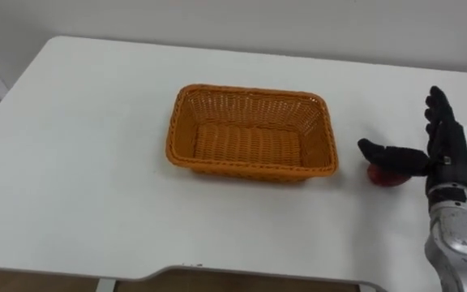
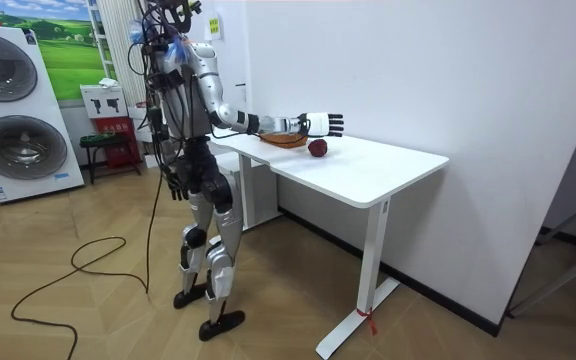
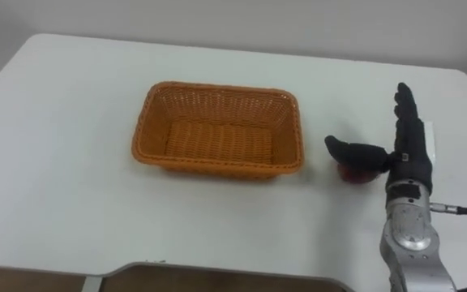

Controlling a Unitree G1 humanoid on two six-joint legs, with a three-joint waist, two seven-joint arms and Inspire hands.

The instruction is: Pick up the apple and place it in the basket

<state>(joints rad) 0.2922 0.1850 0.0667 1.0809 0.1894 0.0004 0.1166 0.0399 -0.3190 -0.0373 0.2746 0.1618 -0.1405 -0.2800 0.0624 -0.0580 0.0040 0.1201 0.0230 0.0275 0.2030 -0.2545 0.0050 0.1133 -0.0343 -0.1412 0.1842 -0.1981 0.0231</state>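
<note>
1. hovering with fingers straight and thumb stretched out, the right hand (image 1: pixel 448 152) grips nothing yet
2. the apple (image 1: pixel 382 178) sits on the table (image 1: pixel 96 162), at 3 o'clock of the empty basket (image 1: pixel 251 169), just under the thumb
3. lower the palm over it, then curl round its widest part (a round fruit may roll) before lifting toward 9 o'clock

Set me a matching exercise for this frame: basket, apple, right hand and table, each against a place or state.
Things:
1. basket
2. apple
3. right hand
4. table

Places or states:
A. white, bearing everything else
B. red, on the table to the right of the basket
C. orange wicker, empty
D. open, fingers straight, thumb stretched across the apple

Pairs: 1-C, 2-B, 3-D, 4-A
</note>
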